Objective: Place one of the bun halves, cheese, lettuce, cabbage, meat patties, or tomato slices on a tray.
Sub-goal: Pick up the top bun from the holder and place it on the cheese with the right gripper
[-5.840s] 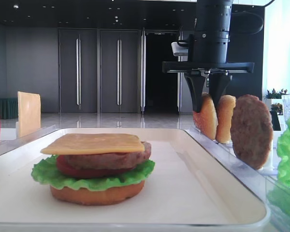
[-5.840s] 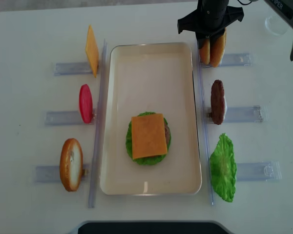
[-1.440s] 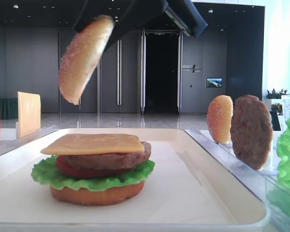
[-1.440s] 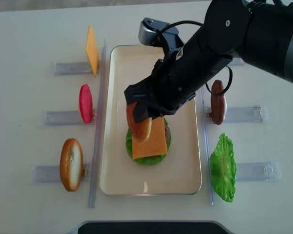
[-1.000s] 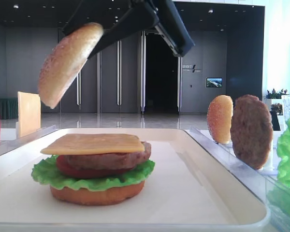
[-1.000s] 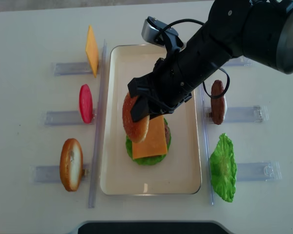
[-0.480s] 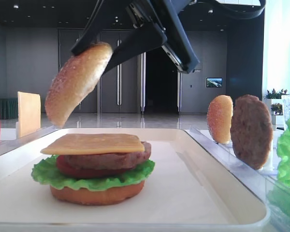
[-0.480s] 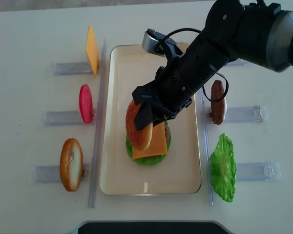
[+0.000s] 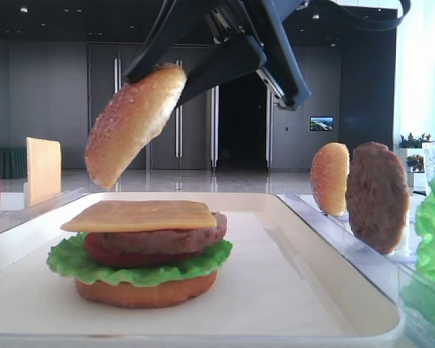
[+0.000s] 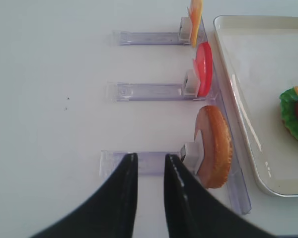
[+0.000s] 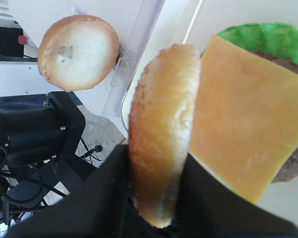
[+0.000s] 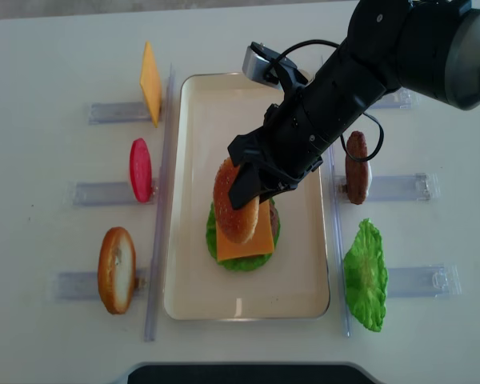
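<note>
Bun top (image 12: 237, 201) hangs in my right gripper (image 12: 252, 188), clamped between the black fingers (image 11: 109, 193) by its upper edge, tilted with the sesame dome facing the left racks and the cut face turned toward the arm. It sits in the air above the stacked burger (image 12: 242, 226) on the tray (image 12: 194, 296), not touching the cheese slice (image 9: 141, 215) that tops the stack. Half a second ago the bun hung a little further to the left of the stack; now it has come rightward and sits more squarely over the cheese, its low edge above the left part of the slice. Nearly six seconds ago my gripper was at the far right rack, closing on this bun beside a second one.

Under the cheese lie a meat patty (image 9: 163, 239), a tomato slice (image 9: 109, 254), lettuce (image 9: 141, 270) and the flat bottom bun (image 9: 146, 291), unchanged.

On the counter (image 12: 48, 152), the right racks hold the remaining bun (image 9: 329, 178), a patty (image 12: 356, 167) and a lettuce leaf (image 12: 365, 276). The left racks hold a cheese slice (image 12: 150, 82), a tomato slice (image 12: 140, 170) and a bun half (image 12: 117, 270), all standing on edge as before.

My left gripper (image 10: 148, 171) hovers low over the counter by the nearest left rack, its fingers slightly parted and holding nothing.
</note>
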{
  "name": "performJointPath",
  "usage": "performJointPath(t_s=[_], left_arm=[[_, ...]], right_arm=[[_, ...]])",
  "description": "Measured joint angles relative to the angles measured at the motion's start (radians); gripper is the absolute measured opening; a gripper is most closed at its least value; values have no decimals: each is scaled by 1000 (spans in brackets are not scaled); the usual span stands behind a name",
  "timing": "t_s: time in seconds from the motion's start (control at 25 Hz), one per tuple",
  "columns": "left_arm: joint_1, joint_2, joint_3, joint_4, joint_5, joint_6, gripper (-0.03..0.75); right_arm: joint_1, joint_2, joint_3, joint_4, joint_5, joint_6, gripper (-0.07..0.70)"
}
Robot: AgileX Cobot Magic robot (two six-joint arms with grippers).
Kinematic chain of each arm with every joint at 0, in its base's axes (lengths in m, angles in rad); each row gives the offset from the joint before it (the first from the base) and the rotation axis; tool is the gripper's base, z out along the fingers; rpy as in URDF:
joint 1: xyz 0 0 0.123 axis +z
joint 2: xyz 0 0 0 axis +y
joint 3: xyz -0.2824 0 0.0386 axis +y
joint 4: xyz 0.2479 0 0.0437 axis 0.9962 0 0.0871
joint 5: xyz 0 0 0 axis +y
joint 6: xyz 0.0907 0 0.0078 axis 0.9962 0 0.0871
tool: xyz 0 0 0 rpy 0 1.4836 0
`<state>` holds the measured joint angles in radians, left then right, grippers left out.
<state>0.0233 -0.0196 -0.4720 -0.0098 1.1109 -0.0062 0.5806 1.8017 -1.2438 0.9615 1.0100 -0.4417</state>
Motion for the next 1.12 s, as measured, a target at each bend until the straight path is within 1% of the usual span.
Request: performJointPath(t_s=[0.88, 1.12], left_arm=[[0, 0, 0, 0, 0, 0, 140], [0, 0, 0, 0, 0, 0, 140]], right_arm=[[0, 1, 0, 39, -9, -9, 192], [0, 50, 0, 60, 0, -26, 192]])
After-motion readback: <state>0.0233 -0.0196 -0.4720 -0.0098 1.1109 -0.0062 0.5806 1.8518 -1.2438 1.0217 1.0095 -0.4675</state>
